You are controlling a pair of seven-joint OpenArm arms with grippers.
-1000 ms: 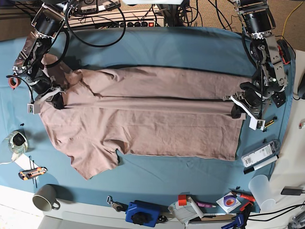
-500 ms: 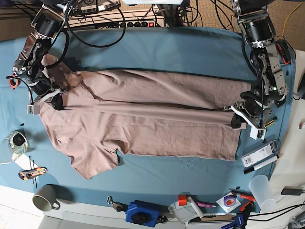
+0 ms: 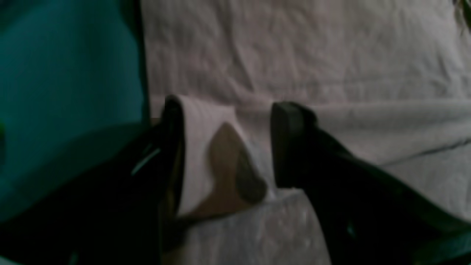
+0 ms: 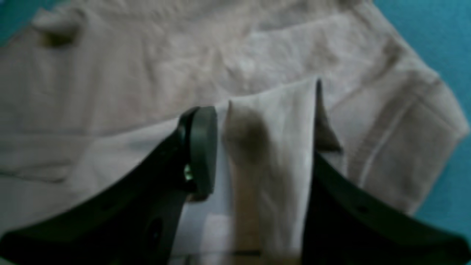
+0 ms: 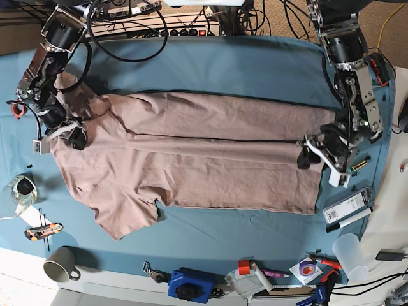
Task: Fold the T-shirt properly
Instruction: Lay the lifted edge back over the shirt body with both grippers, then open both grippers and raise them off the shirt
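The pink-beige T-shirt lies spread across the blue table cloth, neck at the left, hem at the right, its far long edge folded over toward the middle. My left gripper sits at the hem end of that fold. In the left wrist view its jaws stand apart, with a raised fold of shirt between them, lying against one finger. My right gripper is at the shoulder end. In the right wrist view its jaws also stand apart around a raised fold of shirt.
A mug, a box cutter, a blue tool and a plastic cup lie along the front edge. A white device lies at the right. A power strip and cables lie at the back.
My left gripper has moved inward to the left along the hem. My right gripper has shifted slightly left. The folded band has settled flatter on the shirt.
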